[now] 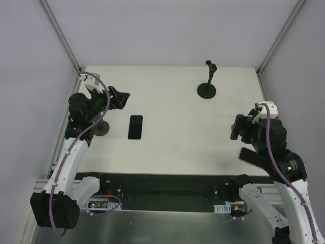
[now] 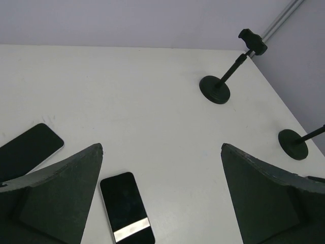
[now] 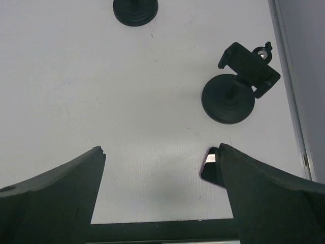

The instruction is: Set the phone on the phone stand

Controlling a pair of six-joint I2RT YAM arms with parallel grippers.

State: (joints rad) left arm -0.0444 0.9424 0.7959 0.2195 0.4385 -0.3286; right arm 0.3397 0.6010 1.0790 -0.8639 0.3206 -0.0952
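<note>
Left arm [image 1: 68, 157] and right arm [image 1: 299, 203]: white links, black joints. A purple cable [image 1: 269, 147] runs along each. The fingers [image 2: 56, 198] are dark grey wedges.

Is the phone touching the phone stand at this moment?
Apart. The top view shows the phone lying flat on the table, with a wide stretch of bare surface between it and the phone stand.

The left gripper [image 2: 161, 147] hangs over the white bench [image 2: 127, 91], fingers [image 2: 61, 193] spread wide with nothing between them. The phone [image 2: 127, 208] lies flat just beside the left-hand finger. A second phone [image 2: 28, 151] lies further left. The phone stand [image 2: 215, 90] stands upright far off, with another stand [image 2: 293, 144] at the right edge.
</note>
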